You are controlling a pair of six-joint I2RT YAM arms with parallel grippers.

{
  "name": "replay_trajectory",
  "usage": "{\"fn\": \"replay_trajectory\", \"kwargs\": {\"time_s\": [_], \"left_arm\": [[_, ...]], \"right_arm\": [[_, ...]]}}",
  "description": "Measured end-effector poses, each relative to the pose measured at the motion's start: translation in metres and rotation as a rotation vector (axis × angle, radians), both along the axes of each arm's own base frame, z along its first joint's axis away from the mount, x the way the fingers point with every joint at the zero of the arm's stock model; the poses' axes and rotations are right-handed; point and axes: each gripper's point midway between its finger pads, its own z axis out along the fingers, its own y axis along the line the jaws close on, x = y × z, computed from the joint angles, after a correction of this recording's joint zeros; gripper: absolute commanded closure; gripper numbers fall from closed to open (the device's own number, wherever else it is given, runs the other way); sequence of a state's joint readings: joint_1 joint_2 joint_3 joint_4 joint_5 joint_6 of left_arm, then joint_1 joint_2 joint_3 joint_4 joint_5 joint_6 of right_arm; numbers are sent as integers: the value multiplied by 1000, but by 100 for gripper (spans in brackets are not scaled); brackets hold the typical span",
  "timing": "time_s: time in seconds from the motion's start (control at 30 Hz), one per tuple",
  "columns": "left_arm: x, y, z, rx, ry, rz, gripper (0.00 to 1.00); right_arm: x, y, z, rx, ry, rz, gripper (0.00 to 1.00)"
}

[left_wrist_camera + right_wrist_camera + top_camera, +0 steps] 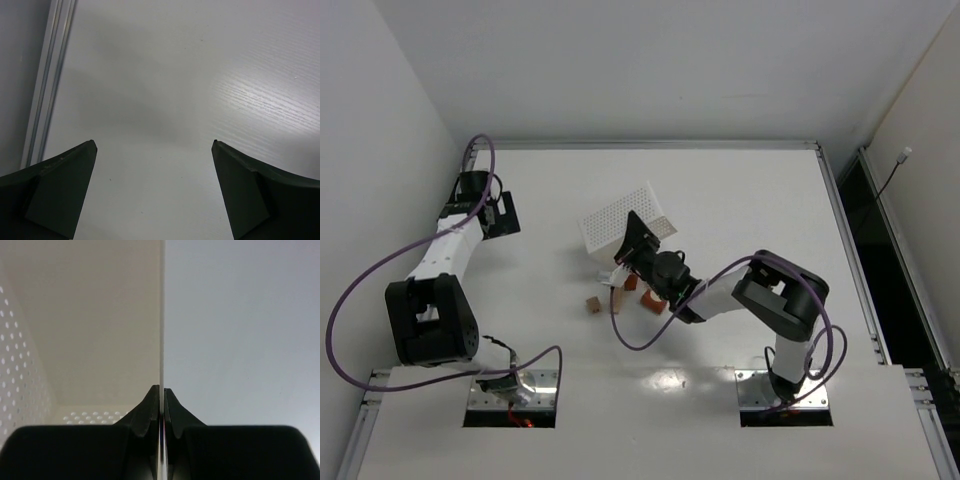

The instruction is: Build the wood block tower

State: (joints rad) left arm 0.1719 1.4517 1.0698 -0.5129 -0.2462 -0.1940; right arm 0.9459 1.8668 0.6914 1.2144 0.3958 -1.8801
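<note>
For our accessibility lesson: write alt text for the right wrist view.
The right hand is shut on the thin edge of a white tray, and that edge runs straight up the middle of the picture. Left of it lies the tray's pale inside, dotted with small holes; to the right, plain grey.
</note>
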Motion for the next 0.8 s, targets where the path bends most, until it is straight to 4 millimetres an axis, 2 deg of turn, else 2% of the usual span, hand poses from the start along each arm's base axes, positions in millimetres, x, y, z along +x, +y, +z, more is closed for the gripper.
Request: {"fn": "replay_trajectory", "kwargs": {"time_s": [0.17,0.37,0.47,0.5,0.6,0.7,0.77,0.8], "left_arm": [[0,-2,-4,-14,8,-7,0],[1,-3,-8,-18,21,-9,0],[1,-3,-8,-18,19,-9,0],[1,-3,-7,-17,17,-9,0],[1,-4,0,-10,-6,-14,0],[3,-8,15,7,-49,-29,0],[6,-15,23,22,-74,-51,0],[8,-19,26,28,-83,-68,0]], "right_arm": [[-6,-5,20,48,-35,3,100],[5,-16,19,50,-33,-60,100],[16,-27,27,75,-41,-120,100],[25,-34,33,97,-41,-159,100],[66,-71,77,294,-54,-361,100],[124,-125,132,663,25,-588,100],[154,-163,160,887,115,-656,100],[163,-179,170,982,150,-679,100]]}}
